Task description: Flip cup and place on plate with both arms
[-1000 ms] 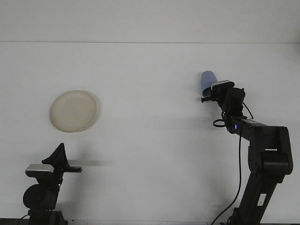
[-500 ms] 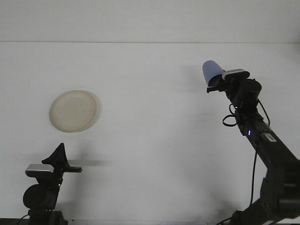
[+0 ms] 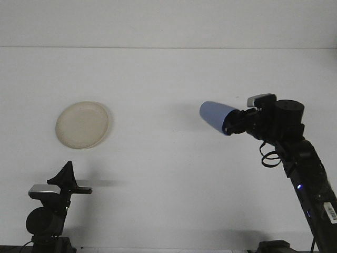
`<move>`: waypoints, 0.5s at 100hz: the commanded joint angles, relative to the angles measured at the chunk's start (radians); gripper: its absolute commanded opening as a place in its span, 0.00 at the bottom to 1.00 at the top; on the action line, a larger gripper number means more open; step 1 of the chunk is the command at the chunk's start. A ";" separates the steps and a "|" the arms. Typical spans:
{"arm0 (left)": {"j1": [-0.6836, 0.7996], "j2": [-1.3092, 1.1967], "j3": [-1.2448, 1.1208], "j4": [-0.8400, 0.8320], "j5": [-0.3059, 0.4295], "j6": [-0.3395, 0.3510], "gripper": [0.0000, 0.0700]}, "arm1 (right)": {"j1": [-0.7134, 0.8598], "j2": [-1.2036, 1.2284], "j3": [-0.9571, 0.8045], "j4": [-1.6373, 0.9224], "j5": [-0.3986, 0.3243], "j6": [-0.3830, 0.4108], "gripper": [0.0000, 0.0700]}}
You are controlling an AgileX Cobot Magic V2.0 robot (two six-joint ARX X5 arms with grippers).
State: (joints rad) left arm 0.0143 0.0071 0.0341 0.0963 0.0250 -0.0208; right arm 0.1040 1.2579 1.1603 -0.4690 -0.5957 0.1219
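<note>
Front view shows the right gripper (image 3: pixel 235 124) squeezing the blue cup (image 3: pixel 216 117) sideways in the air, far from the plate (image 3: pixel 83 124), so a weak squeeze could drop it.

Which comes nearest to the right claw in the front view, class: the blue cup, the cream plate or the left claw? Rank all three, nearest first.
1. Blue cup: held in the right claw, pointing left.
2. Cream plate: on the table, far left.
3. Left claw: bottom left corner, just below the plate and slightly farther.
</note>
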 commanded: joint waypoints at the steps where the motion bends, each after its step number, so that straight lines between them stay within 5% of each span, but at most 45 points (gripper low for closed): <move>1: -0.002 -0.002 -0.018 0.010 -0.003 -0.007 0.02 | 0.072 0.017 0.045 -0.150 0.013 -0.102 0.00; 31: -0.002 -0.002 -0.018 0.010 -0.003 -0.029 0.02 | 0.453 0.168 0.217 -0.505 0.270 -0.214 0.00; 50: -0.002 -0.002 -0.018 0.010 0.000 -0.190 0.02 | 0.629 0.335 0.353 -0.645 0.423 -0.230 0.00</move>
State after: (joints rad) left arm 0.0143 0.0071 0.0338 0.0963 0.0254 -0.1169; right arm 0.6868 1.5352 1.4590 -1.0893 -0.2180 -0.0860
